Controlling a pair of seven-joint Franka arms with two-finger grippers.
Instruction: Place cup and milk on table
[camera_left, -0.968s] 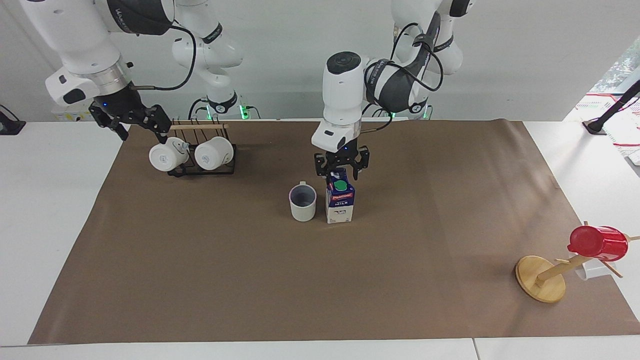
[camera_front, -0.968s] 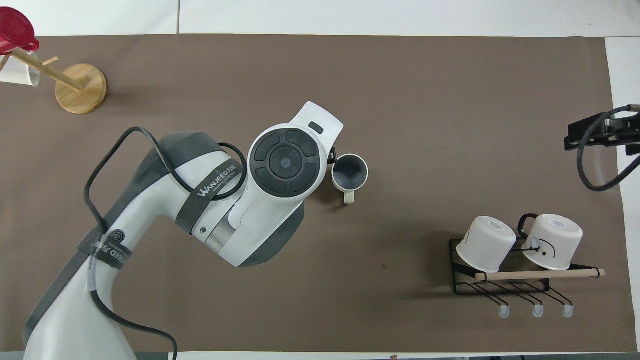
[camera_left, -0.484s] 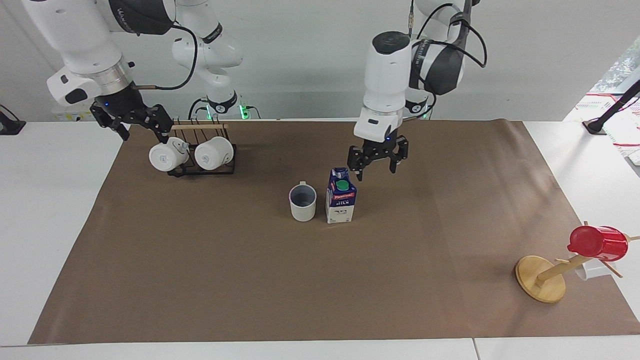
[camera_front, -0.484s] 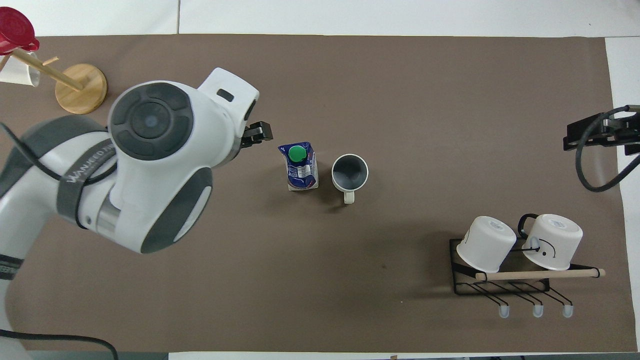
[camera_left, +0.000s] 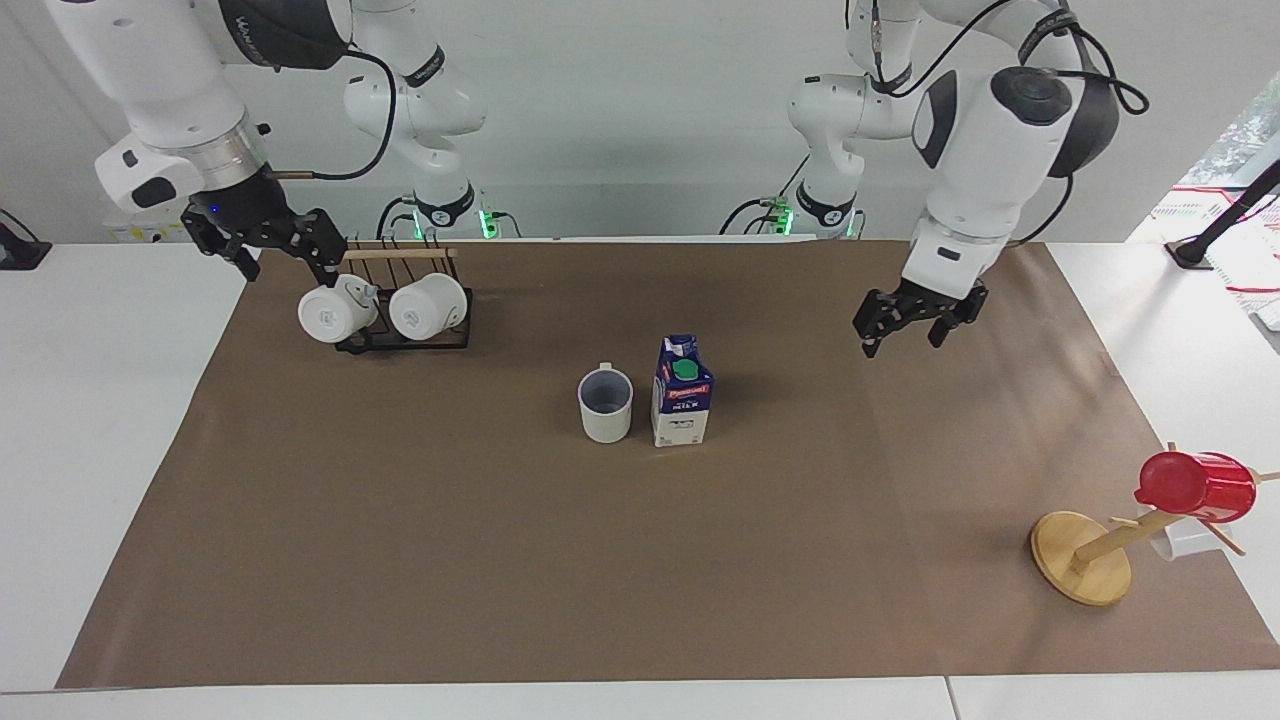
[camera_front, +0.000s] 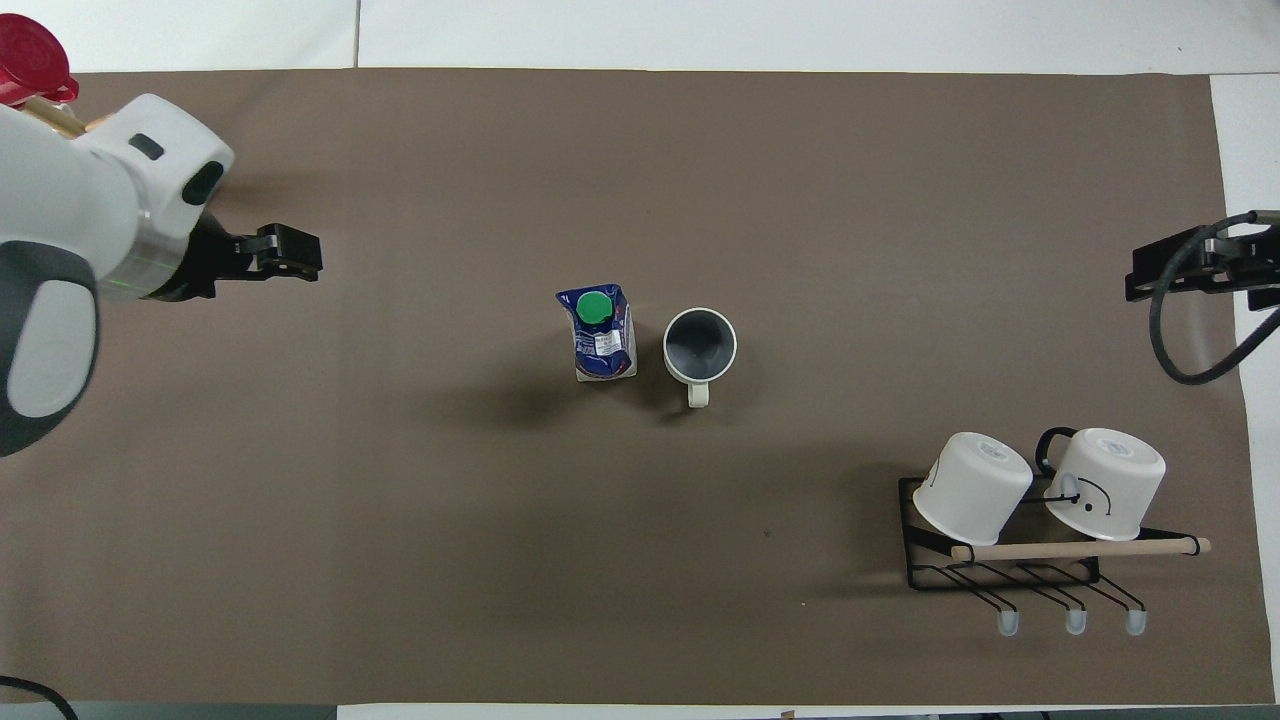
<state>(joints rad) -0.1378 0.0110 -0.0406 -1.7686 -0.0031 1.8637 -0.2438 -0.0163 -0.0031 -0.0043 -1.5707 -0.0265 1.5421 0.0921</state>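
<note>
The cup (camera_left: 606, 405) stands upright on the brown paper of the table (camera_left: 400, 560), handle toward the robots. The milk (camera_left: 682, 392) stands upright right beside it, toward the left arm's end. Both show from above, the cup (camera_front: 700, 345) and the milk (camera_front: 598, 333) on the table (camera_front: 400, 560). My left gripper (camera_left: 902, 340) is open and empty, up over bare paper well apart from the milk; it also shows in the overhead view (camera_front: 290, 262). My right gripper (camera_left: 284, 270) is open and empty, waiting over the paper's edge by the mug rack; it also shows in the overhead view (camera_front: 1150, 282).
A black wire rack (camera_left: 405, 340) holding two white mugs stands at the right arm's end, near the robots (camera_front: 1010, 575). A wooden mug tree (camera_left: 1085, 560) with a red cup (camera_left: 1200, 485) stands at the left arm's end, far from the robots.
My left gripper let go of the milk, rose and swung away toward the left arm's end of the table. The milk stays standing beside the cup. The right arm has not moved.
</note>
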